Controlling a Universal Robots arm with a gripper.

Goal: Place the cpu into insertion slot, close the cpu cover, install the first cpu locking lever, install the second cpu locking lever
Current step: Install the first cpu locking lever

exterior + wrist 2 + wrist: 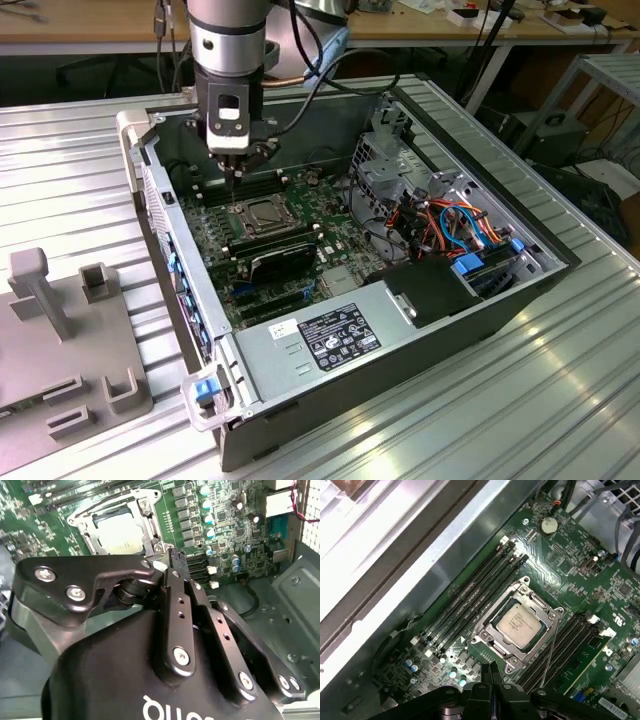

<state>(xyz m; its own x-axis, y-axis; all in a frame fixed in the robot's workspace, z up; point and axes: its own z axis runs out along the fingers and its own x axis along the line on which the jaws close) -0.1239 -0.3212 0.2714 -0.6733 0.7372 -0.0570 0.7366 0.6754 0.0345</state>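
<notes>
Cpu (519, 625), one, lies framed by one lowered cpu cover (538, 601); one hand (490, 670), clenched empty, hovers near.

Bright, even room light falls on the ribbed metal worktop (520, 400), which throws white glare streaks just outside the computer case (420, 385). Inside the case the board lies in duller shade. In the first wrist view the surface beyond the case wall burns out to white. In the second wrist view the cpu (120, 532) inside the case looks washed pale, and the black gripper (175, 562) above the case floor is dark, with small highlights on its screws.
</notes>
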